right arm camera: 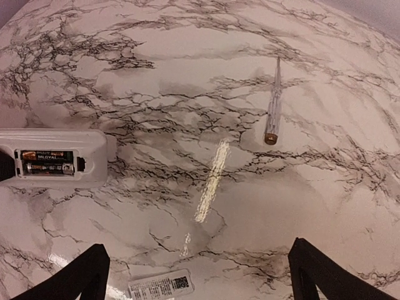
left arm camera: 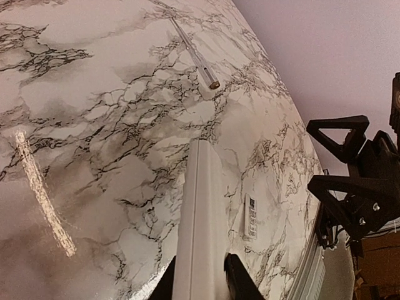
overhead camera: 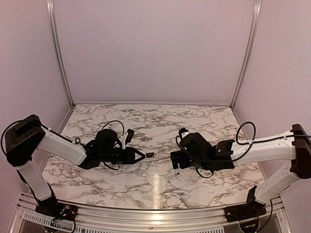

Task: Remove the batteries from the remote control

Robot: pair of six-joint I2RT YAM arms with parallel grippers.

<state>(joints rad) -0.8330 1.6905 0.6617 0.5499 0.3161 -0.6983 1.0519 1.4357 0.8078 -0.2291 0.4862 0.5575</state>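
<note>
Two batteries [right arm camera: 49,161] seated in remote control [right arm camera: 94,150] | left gripper [overhead camera: 142,156] jaws clenched on it | right gripper [right arm camera: 200,267] jaws released

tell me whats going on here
The left gripper is shut on one end of the remote control, whose battery compartment is uncovered. Both batteries are still seated inside, so none has come out yet. The right gripper is open beside it and holds nothing. A small labelled white piece, probably the battery cover, lies on the marble table, and a thin rod lies farther off.
</note>
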